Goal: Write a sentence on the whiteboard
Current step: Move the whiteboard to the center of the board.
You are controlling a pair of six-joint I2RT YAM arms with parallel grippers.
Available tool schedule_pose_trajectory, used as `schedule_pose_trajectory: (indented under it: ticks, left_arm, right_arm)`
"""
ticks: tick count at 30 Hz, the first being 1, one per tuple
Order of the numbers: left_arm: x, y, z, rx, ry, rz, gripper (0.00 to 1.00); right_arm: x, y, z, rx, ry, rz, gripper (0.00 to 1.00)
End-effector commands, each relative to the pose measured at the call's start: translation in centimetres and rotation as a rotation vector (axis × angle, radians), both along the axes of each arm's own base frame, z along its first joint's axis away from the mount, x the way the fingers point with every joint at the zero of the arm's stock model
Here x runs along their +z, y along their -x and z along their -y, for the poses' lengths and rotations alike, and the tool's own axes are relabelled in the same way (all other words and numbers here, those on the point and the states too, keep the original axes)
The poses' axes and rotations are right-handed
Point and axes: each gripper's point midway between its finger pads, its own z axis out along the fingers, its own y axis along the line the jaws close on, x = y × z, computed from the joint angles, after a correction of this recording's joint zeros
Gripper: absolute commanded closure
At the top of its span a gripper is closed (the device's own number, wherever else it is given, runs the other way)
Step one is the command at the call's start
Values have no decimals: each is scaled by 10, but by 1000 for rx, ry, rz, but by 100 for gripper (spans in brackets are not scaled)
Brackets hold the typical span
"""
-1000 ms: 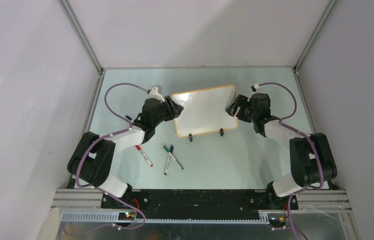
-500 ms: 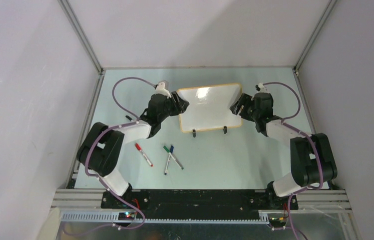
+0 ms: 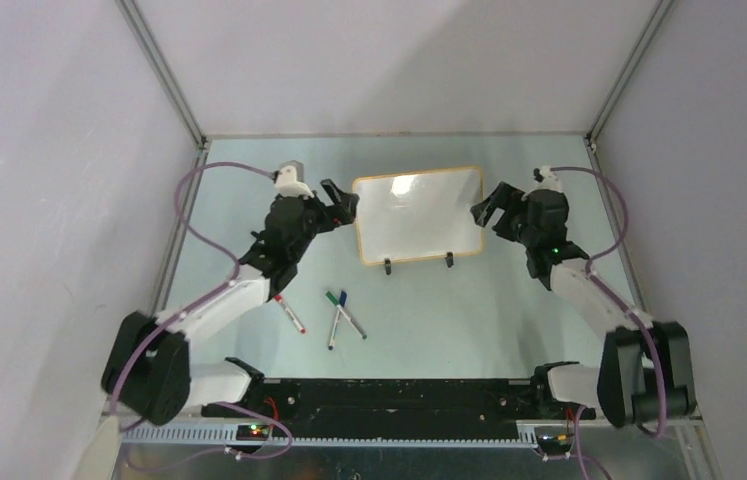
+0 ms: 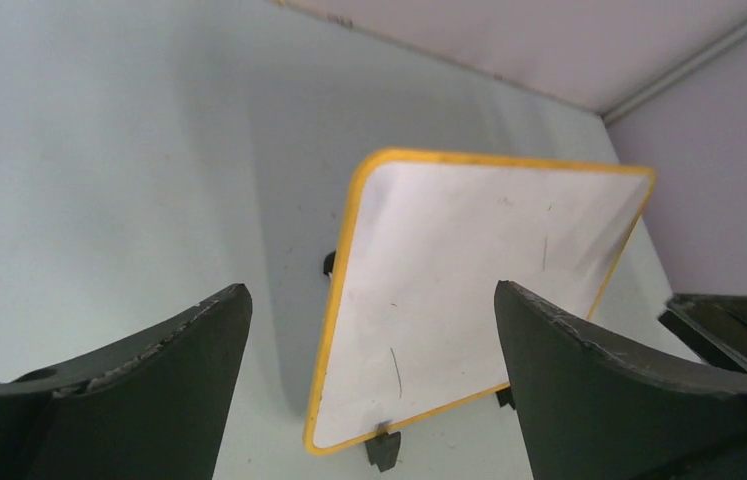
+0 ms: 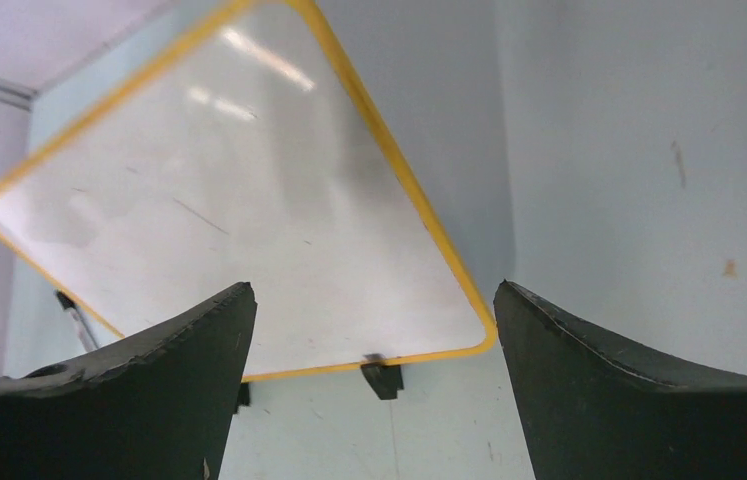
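Note:
The whiteboard (image 3: 417,212) stands on its two black clip feet at the middle back of the table, its face tilted up. Its white face carries only faint grey streaks, and no sentence shows on it. My left gripper (image 3: 342,203) hangs open just left of the board's left edge, apart from it. My right gripper (image 3: 487,208) hangs open just off the right edge, also apart. In the left wrist view the whiteboard (image 4: 469,270) sits beyond the open left gripper (image 4: 371,290). The right wrist view has the whiteboard (image 5: 239,220) beyond the open right gripper (image 5: 374,288).
A red marker (image 3: 288,311) lies on the table in front of the board to the left. A green marker (image 3: 347,317) and a blue marker (image 3: 335,322) lie crossed beside it. Grey walls enclose the table on three sides.
Both grippers, which were closed on the board's side edges, have opened and drawn outward. The board now stands squarer and free. Both arms have drawn back from the board.

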Motion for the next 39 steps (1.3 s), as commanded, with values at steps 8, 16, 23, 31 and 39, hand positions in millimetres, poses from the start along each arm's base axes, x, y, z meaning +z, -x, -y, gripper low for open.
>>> schedule_pose_trajectory:
  ticks: [8, 16, 23, 31, 39]
  left_arm:
    - [13, 56, -126, 584, 3, -94, 1]
    - [-20, 105, -185, 963, 50, -339, 7]
    - [-44, 117, -178, 969, 11, -508, 15]
    - [-105, 121, -181, 942, 153, -643, 22]
    - [-139, 123, -173, 916, 111, -794, 31]
  right_arm:
    - [92, 32, -14, 69, 87, 220, 7]
    - [96, 35, -42, 133, 110, 222, 8]
    - [97, 37, -47, 146, 103, 223, 8]
    - [103, 39, -51, 152, 84, 239, 9]
    - [103, 36, -54, 152, 77, 241, 9]
